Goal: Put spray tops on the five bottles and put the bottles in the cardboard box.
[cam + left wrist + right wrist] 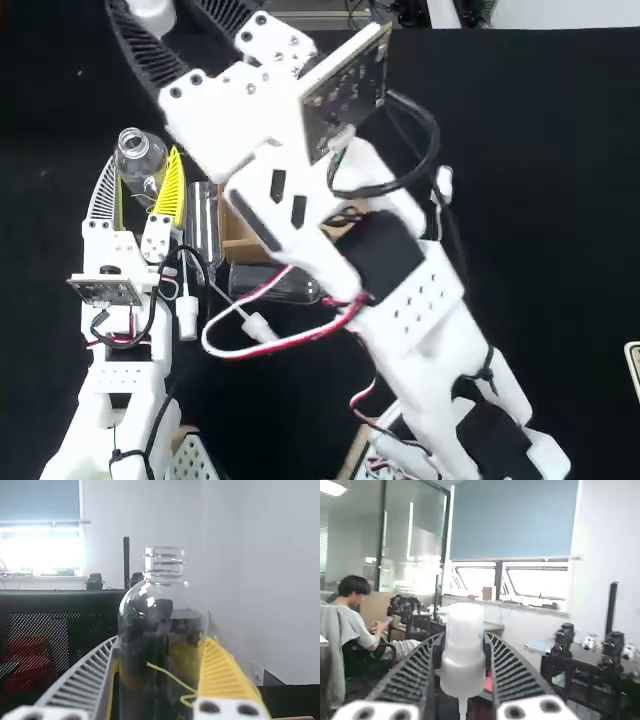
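Observation:
A clear bottle [138, 152] with a bare threaded neck stands upright in my left gripper [142, 168], which is shut on its body between a white ribbed finger and a yellow one. In the left wrist view the bottle [160, 605] rises between the fingers [220, 675]. My right gripper [170, 18] is up at the far left, beyond the bottle, shut on a white spray top [150, 12]. In the right wrist view the spray top [462, 665] hangs between the two dark ribbed fingers [512, 675], with its thin tube pointing down.
The cardboard box [240, 238] lies largely hidden under the right arm. Two clear bottles lie near it. A loose white spray top [187, 308] rests by the left arm. The black table stretches to the right.

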